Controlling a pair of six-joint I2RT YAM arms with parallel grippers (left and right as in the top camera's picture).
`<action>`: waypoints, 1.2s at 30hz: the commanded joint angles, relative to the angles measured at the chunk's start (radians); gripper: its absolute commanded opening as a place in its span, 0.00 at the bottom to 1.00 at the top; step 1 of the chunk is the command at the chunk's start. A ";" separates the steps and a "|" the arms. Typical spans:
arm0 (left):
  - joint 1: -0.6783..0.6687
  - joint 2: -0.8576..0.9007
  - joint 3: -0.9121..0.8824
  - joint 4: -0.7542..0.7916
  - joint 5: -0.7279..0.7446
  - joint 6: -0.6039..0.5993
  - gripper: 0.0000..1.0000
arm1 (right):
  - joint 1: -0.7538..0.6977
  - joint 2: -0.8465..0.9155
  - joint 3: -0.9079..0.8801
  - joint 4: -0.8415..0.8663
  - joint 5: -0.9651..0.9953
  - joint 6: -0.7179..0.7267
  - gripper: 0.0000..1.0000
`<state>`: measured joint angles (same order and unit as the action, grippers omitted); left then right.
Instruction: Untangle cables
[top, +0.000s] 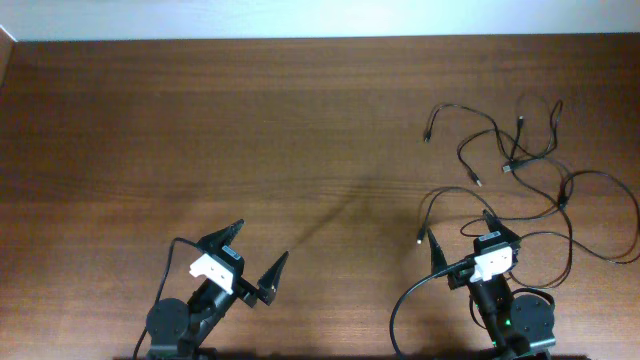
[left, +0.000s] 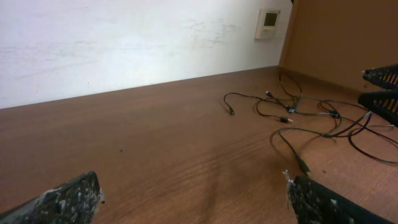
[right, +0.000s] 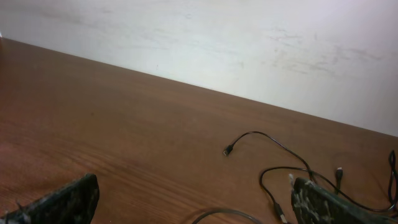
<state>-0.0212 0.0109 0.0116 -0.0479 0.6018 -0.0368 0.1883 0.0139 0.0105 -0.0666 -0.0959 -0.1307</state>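
Observation:
Several thin black cables (top: 520, 160) lie in a loose tangle on the right side of the wooden table (top: 200, 120), with small plugs at their ends. My right gripper (top: 457, 221) stands open at the near edge of the tangle, holding nothing. In the right wrist view the right gripper (right: 194, 183) spans wood and a curve of cable, with a cable (right: 273, 140) and its plug (right: 228, 150) lying ahead. My left gripper (top: 263, 239) is open at the front left, far from the cables. The left wrist view shows the left gripper (left: 193, 183) empty and the cables (left: 298, 106) ahead to the right.
A thick black arm cable (top: 400, 300) loops beside the right arm's base. A white wall (left: 124, 43) with a small thermostat (left: 269, 23) rises behind the table, and a wooden panel (left: 342, 37) stands at its right end.

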 joint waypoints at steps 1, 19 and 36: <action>-0.005 -0.006 -0.002 -0.007 0.004 0.011 0.99 | -0.007 -0.010 -0.005 -0.005 -0.005 0.011 0.99; -0.004 -0.005 -0.002 -0.028 -0.520 0.034 0.99 | -0.007 -0.010 -0.005 -0.005 -0.005 0.011 0.98; -0.004 -0.005 -0.002 -0.028 -0.521 0.034 0.99 | -0.007 -0.010 -0.005 -0.005 -0.005 0.011 0.99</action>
<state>-0.0212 0.0109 0.0116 -0.0681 0.0963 -0.0181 0.1883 0.0139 0.0105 -0.0666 -0.0959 -0.1299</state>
